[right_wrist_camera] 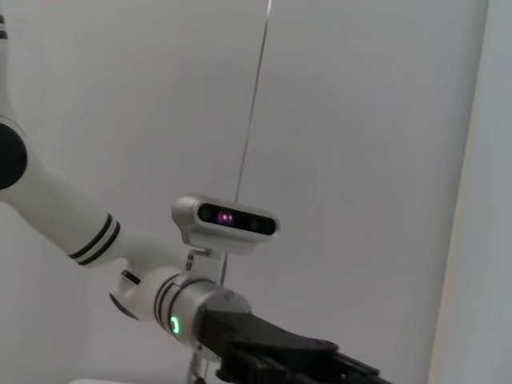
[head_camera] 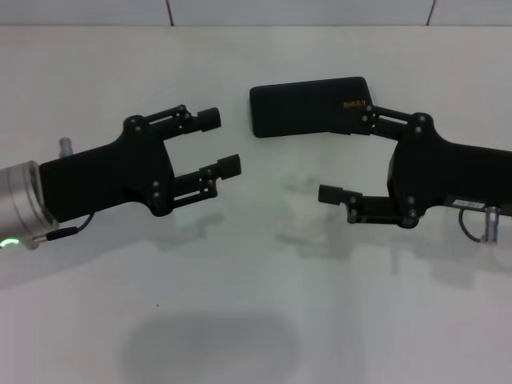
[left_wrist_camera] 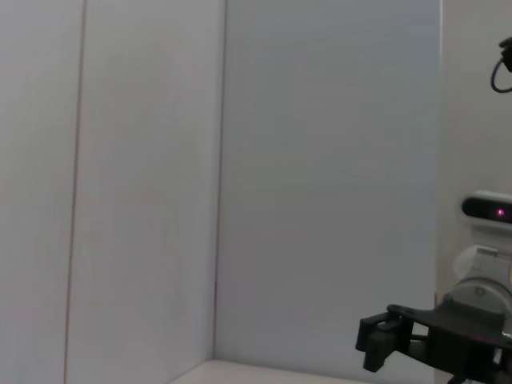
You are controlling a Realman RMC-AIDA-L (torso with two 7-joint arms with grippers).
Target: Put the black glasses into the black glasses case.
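The black glasses case [head_camera: 304, 108] lies shut and flat at the far middle of the white table [head_camera: 256, 320], orange lettering near its right end. The black glasses are out of view. My left gripper [head_camera: 220, 142] hovers open to the left of the case, nothing between its fingers. My right gripper [head_camera: 348, 154] is open at the case's right end. Its upper finger [head_camera: 384, 118] overlaps the case's right corner in the head view, and I cannot tell whether they touch. The left wrist view shows the right gripper's fingers [left_wrist_camera: 384, 340] farther off against a wall.
A white tiled wall [head_camera: 304, 10] runs behind the table's far edge. The right wrist view shows the left arm's wrist with its camera [right_wrist_camera: 226, 220] and a green light [right_wrist_camera: 174, 324] before a plain wall.
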